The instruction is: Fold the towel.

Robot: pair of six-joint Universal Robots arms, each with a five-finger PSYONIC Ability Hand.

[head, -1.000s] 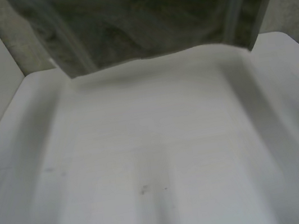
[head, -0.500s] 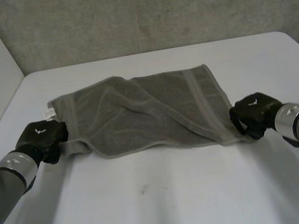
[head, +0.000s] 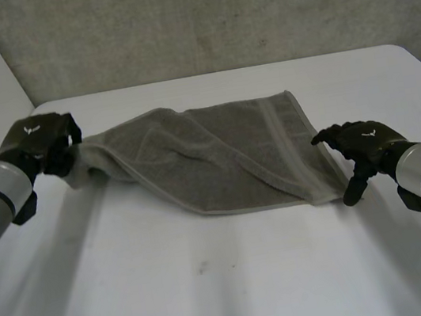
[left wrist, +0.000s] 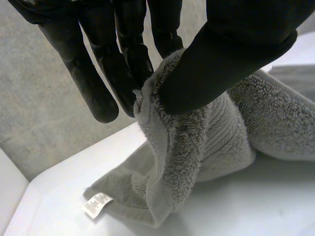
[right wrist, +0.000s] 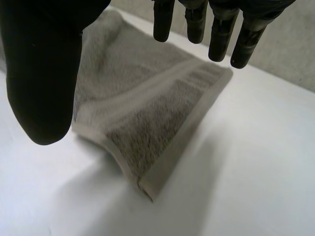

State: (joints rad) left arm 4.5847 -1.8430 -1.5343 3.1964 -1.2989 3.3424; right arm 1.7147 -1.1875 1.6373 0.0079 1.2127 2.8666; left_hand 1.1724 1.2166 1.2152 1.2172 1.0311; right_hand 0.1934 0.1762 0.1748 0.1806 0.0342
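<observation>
Since half a second ago the left robot hand [head: 40, 142] has risen off the white surface [head: 239, 290] and swung toward the far left corner, dragging the towel's left end up with it. The right robot hand [head: 362, 142] has let go of the near right corner.

The grey terry-cloth towel [head: 222, 152] lies across the middle of the surface with its long axis running left to right. Its left end is raised and gathered into a narrow bunch. In the left wrist view that bunch [left wrist: 192, 147] is pinched between the thumb and the straight fingers [left wrist: 133, 59] of the left robot hand [left wrist: 236, 44]. A small white label [left wrist: 97, 205] is sewn at the edge that sags to the surface below; its print is too small to read.

A soft diagonal ridge runs from the lifted end toward the near edge. The right half lies flat, with a smoother woven band parallel to the right short edge.

The right robot hand hovers with fingers spread and relaxed, just beside the near right corner [right wrist: 147, 189] and holding nothing, its thumb [right wrist: 42, 69] apart from the fingers.
</observation>
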